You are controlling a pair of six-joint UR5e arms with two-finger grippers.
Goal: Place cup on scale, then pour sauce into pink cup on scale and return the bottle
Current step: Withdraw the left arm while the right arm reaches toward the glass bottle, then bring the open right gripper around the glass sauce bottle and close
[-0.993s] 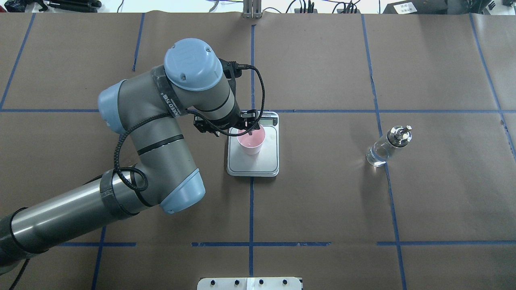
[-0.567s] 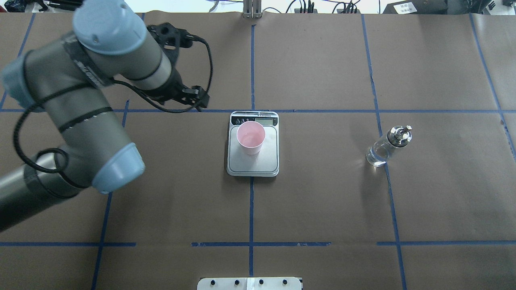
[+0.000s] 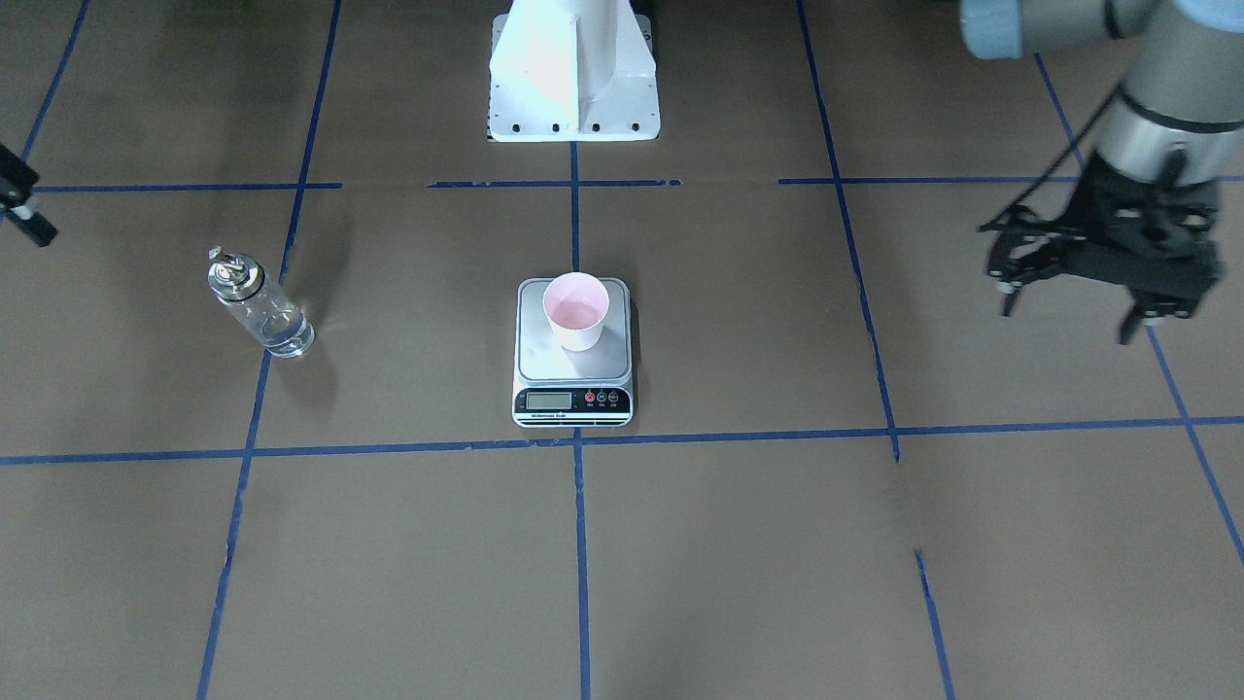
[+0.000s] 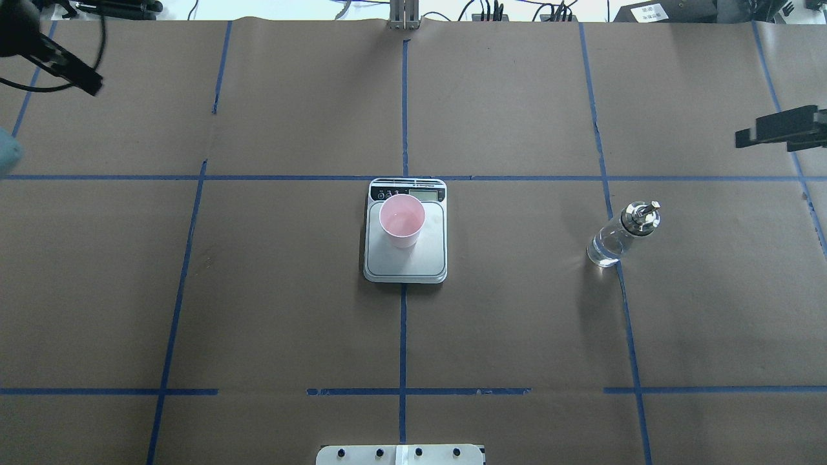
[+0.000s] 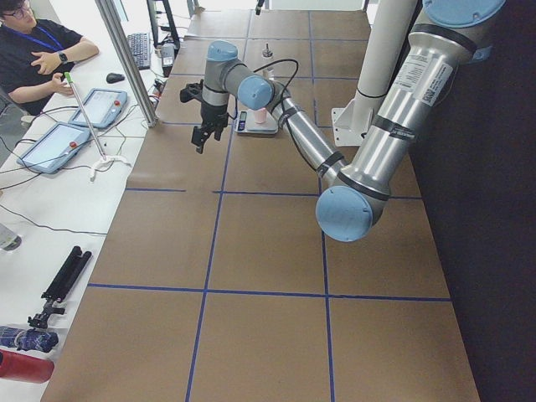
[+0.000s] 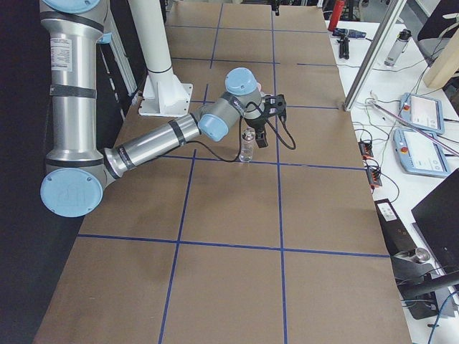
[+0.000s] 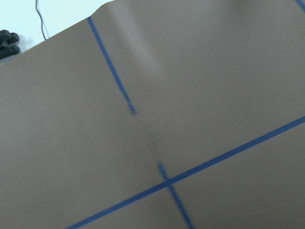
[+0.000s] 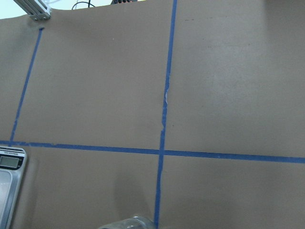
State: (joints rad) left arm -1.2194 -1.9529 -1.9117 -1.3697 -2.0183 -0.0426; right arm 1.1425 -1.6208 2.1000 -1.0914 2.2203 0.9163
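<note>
So: cup [image 4: 402, 221] sits on scale [image 4: 406, 265], done | bottle [image 4: 612, 242] stands untouched on table [image 4: 517, 323], pour and return left | left tool [image 3: 1069, 306] empty, spread wide | right tool [image 4: 778, 129], can't tell

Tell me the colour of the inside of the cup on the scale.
Pale pink; the cup shows it best in the overhead exterior view.

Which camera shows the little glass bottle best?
Exterior front-facing: the bottle stands unobstructed, large and sharp. Overhead is nearly as good; exterior right shows it small; right wrist catches only its base.
</note>
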